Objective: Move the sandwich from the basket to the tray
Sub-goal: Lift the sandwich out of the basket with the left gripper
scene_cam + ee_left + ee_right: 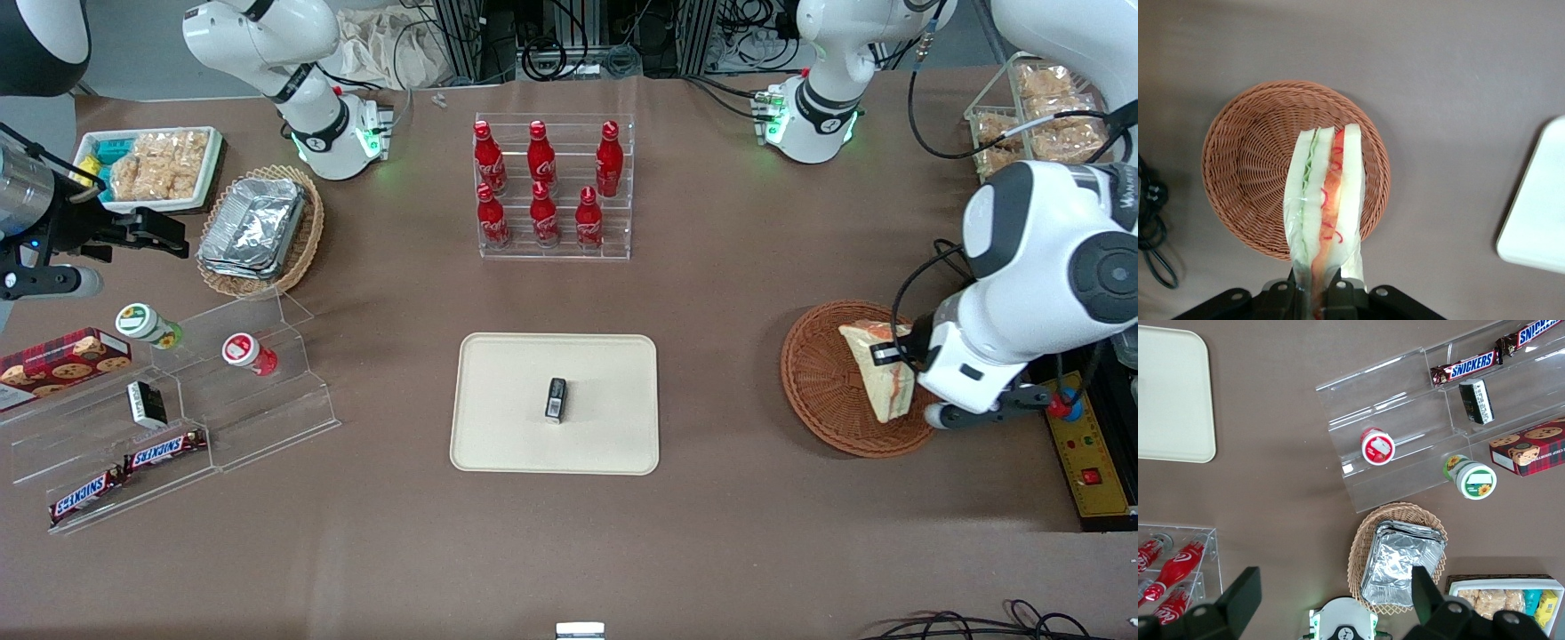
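The wrapped sandwich (880, 369) (1326, 200) hangs above the reddish-brown wicker basket (822, 378) (1248, 173), lifted clear of its bottom. My gripper (893, 354) (1317, 293) is shut on the sandwich's narrow end, and the green and orange-red filling edge shows in the left wrist view. The cream tray (498, 436) (1538, 207) lies on the table toward the parked arm's end from the basket, with a small black box (556, 398) on its middle.
A clear rack of red cola bottles (551, 187) stands farther from the front camera than the tray. A yellow control box (1089, 449) and cables (1151, 233) lie beside the basket. Acrylic steps with snacks (160, 418) and a foil-tray basket (258, 227) sit at the parked arm's end.
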Tool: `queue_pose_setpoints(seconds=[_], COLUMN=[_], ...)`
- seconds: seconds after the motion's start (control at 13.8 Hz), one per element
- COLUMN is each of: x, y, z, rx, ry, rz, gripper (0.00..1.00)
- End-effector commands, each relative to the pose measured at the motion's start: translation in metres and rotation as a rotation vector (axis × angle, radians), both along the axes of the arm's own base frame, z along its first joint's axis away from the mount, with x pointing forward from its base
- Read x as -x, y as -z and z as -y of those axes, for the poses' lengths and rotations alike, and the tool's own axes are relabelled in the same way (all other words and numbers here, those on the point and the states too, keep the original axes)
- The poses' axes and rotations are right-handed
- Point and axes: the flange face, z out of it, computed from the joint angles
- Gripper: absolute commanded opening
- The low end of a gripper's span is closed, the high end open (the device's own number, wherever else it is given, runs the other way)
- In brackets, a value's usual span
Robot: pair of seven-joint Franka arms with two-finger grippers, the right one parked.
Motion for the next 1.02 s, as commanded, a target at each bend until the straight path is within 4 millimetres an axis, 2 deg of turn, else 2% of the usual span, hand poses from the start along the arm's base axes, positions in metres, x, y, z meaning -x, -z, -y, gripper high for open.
queue_pose_setpoints(seconds=[0.0,0.15,0.22,0.36,0.51,0.58,0.73,0.8,0.95], x=[0.004,0.004,0.003,0.000,0.006,0.003,0.006,0.006,0.000], y=[-0.011,-0.017,-0.008,-0.002,0.008,0.017,0.039,0.051,0.077], z=[0.038,0.080,0.095,0.131,0.169,0.178,0.216,0.228,0.239], rx=[-0.022,-0.014,-0.008,0.018,0.033,0.047,0.075,0.087,0.119], ry=[0.104,0.169,0.188,0.219,0.205,0.173,0.168,0.166,0.163], rz=[-0.002,0.029,0.026,0.082,0.112,0.133,0.166,0.176,0.185], gripper=[0.00,0.00,0.00,0.00,0.00,0.00,0.00,0.00,0.00])
